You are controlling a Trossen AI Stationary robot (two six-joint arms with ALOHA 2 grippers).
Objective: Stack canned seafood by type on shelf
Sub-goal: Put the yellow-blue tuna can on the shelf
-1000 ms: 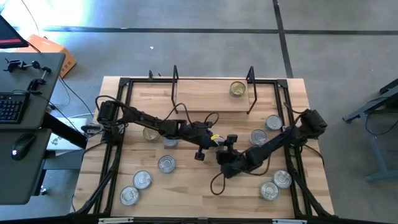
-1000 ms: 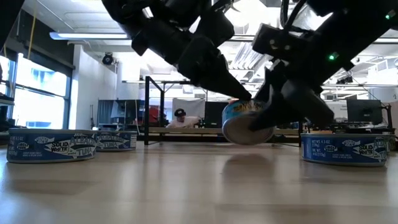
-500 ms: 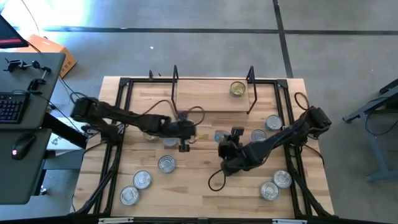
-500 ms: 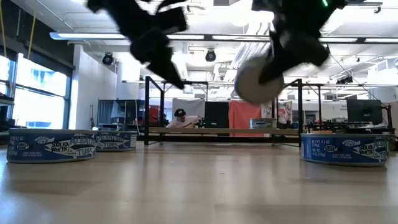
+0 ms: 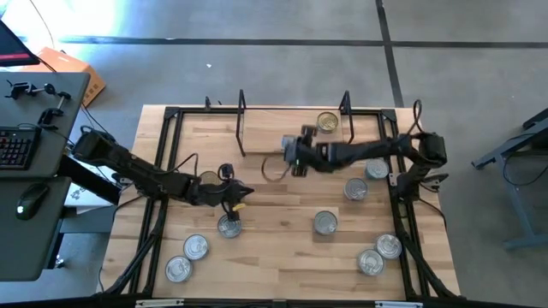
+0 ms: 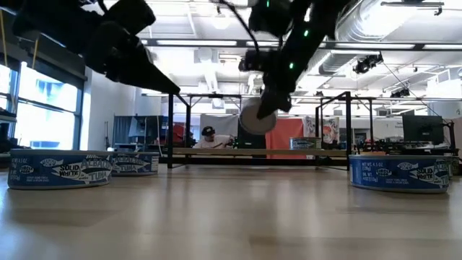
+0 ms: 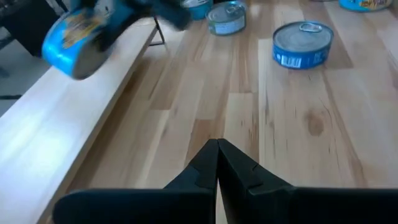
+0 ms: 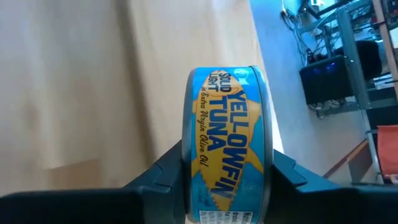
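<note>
Right tool (image 8: 225,177): clamped on a blue yellowfin tuna tin (image 8: 227,146), gripped by its flat faces and turned on edge. In the high view this tool (image 5: 295,152) is over the front edge of the shelf (image 5: 270,128); in the low view the tin (image 6: 258,118) hangs clear above the shelf board.

Shelf: light wooden board, black wire uprights at both ends; one gold-topped tin (image 5: 326,121) stands on it near its right end.

Left tool (image 7: 217,163): fingers pressed together, grasping nothing, well above the table (image 5: 282,257), just beside a silver-lidded tin (image 5: 229,226).

Other tins: loose on the table, some in close pairs, upright, one near the centre (image 5: 324,223).
</note>
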